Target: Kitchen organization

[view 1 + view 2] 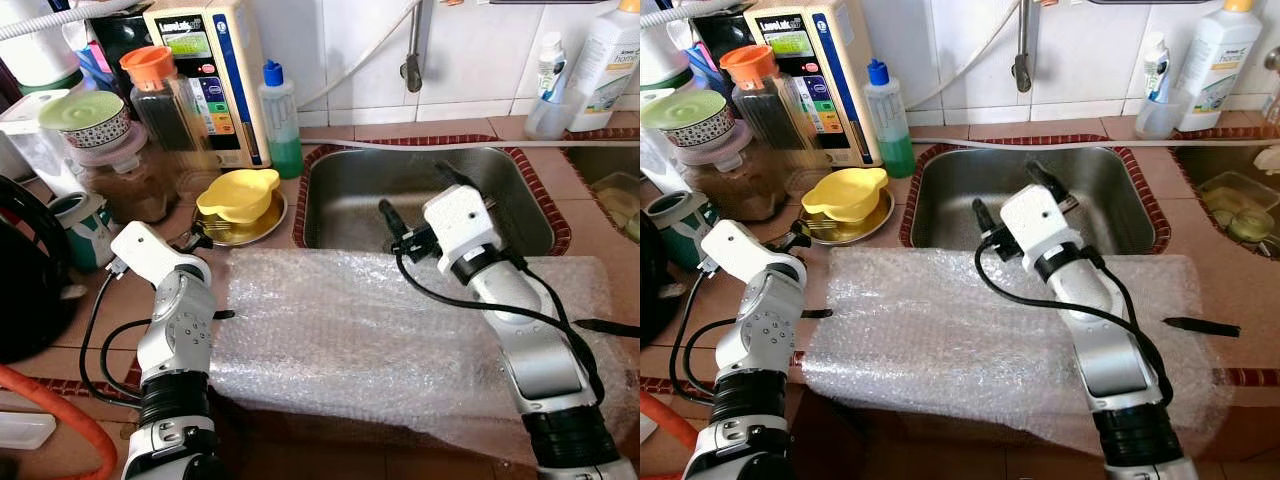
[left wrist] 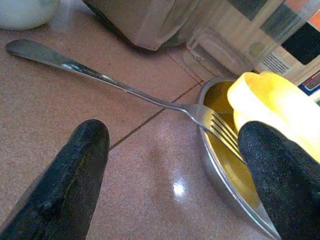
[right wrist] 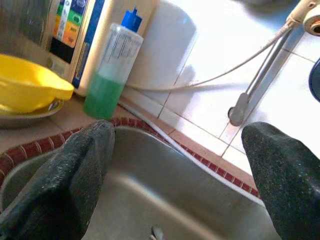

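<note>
— Item: fork (image 2: 150,97)?
— Steel, long handle on the counter, tines resting in the metal dish (image 2: 227,185) left of the sink (image 1: 340,205); left gripper (image 2: 172,165) fingers wide astride it.
— Dish contents?
— Yellow bowl (image 1: 238,193).
— Right gripper (image 3: 185,180)?
— Fingers wide, over the sink.

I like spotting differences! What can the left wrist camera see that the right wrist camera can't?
Left wrist view: a fork lying on the counter, its tines resting on the metal plate's rim, between the open left gripper fingers.

Right wrist view: the sink, the green soap bottle and the white tiled wall, past the open right gripper.

Both: the yellow bowl on its plate.
</note>
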Robot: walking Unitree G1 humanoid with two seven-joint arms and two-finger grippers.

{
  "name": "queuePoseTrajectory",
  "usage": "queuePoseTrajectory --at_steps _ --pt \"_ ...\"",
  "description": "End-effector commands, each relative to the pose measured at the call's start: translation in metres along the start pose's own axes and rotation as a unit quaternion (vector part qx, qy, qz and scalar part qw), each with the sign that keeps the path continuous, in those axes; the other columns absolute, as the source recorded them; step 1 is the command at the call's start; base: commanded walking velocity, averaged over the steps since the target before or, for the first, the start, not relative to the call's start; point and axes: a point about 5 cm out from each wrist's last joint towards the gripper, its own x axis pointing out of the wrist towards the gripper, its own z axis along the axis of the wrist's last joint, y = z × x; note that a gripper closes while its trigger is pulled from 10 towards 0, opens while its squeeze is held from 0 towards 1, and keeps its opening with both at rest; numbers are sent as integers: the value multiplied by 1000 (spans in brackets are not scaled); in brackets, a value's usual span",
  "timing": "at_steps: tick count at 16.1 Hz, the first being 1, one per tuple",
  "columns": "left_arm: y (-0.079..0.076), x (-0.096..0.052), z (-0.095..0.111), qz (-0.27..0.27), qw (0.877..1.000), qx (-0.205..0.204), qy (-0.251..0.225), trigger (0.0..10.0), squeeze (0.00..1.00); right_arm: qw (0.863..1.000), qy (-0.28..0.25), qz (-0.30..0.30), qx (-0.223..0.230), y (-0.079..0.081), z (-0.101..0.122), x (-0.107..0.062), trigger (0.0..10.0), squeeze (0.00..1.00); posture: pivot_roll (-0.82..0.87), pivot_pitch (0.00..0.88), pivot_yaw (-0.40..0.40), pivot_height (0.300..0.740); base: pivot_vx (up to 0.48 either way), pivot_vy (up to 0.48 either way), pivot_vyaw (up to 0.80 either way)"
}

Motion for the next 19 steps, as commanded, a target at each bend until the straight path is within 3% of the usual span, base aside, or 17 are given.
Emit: queuePoseTrajectory --at_steps 1,3,4,5,7,9,10,13,15,16,19 --pt "4 -1 7 9 1000 -3 -11 10000 0 999 -31 18 29 6 15 6 10000 984 -301 64 145 740 0 0 0" --pt "5 -2 8 10 1000 -3 -11 10000 0 998 -43 31 28 11 22 7 10000 965 -299 63 146 740 0 0 0" --pt "5 -2 7 10 1000 -3 -11 10000 0 999 -46 24 -12 9 22 7 10000 949 -298 61 144 740 0 0 0" --pt "5 -3 6 10 1000 -3 -9 10000 0 990 -37 5 -133 4 10 8 10000 945 -294 59 143 740 0 0 0" --pt "5 -3 6 10 1000 -5 -8 10000 0 993 0 -19 -121 -2 -7 5 10000 949 -292 59 143 740 0 0 0" --pt "6 -4 7 10 1000 -7 -8 10000 0 996 54 -50 -43 -10 -30 -4 10000 945 -290 60 146 740 0 0 0" --pt "6 -4 9 10 1000 -7 -9 10000 0 992 93 -83 13 -17 -47 -11 10000 941 -291 62 150 740 0 0 0" --pt "4 -4 9 5 1000 -8 -9 10000 0 983 119 -130 39 -30 -63 -18 10000 941 -298 66 159 740 0 0 0" --pt "1 -4 9 -1 1000 -9 -8 10000 0 973 140 -159 96 -35 -75 -21 10000 941 -299 67 160 740 0 0 0" --pt "2 -4 10 -1 1000 -9 -8 10000 0 973 137 -160 93 -35 -74 -21 10000 945 -298 68 163 740 0 0 0" --pt "2 -4 13 0 1000 -11 -13 10000 0 990 46 -136 18 -30 -40 -11 10000 953 -292 69 165 740 0 0 0"
